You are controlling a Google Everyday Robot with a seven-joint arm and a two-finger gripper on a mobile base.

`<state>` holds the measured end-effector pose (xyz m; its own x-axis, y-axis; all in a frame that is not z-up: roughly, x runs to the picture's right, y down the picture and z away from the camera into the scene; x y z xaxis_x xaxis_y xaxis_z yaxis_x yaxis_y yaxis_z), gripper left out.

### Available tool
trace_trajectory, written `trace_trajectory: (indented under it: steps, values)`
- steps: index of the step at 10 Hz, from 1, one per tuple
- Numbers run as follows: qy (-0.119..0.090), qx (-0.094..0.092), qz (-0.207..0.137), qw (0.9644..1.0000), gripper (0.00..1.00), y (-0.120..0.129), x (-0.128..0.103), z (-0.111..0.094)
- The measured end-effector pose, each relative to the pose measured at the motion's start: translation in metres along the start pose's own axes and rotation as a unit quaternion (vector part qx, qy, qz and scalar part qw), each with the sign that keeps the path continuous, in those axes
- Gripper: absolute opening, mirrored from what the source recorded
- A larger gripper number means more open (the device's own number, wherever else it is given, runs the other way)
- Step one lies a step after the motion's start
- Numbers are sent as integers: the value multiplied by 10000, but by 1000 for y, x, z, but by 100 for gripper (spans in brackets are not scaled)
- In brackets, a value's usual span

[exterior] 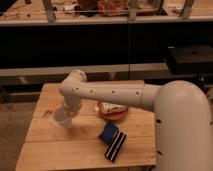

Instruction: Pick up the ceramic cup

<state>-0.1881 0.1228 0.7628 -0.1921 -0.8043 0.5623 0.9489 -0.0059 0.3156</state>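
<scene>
The pincer (pixel 69 111) is hanging right at the ceramic cup (pixel 62 120); whether it is gripping cannot be told. The cup is showing near the bench's (pixel 50 150) nine o'clock edge, with open boards stretching toward six o'clock.

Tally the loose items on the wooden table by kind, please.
White ceramic cup: 1, at the end effector
Orange dish: 1
Blue-and-black block: 1
Small orange item: 1
White item in the orange dish: 1
Total: 5

Workshop-like room: wooden table (pixel 60 150), dark shelving (pixel 100 21) behind, pincer (pixel 66 114) above table's left
</scene>
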Motion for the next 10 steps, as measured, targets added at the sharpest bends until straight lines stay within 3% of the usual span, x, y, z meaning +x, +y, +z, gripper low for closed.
trace_trajectory:
  steps: [10]
  values:
    - [12, -9, -128, 9999, 0, -1, 11, -27]
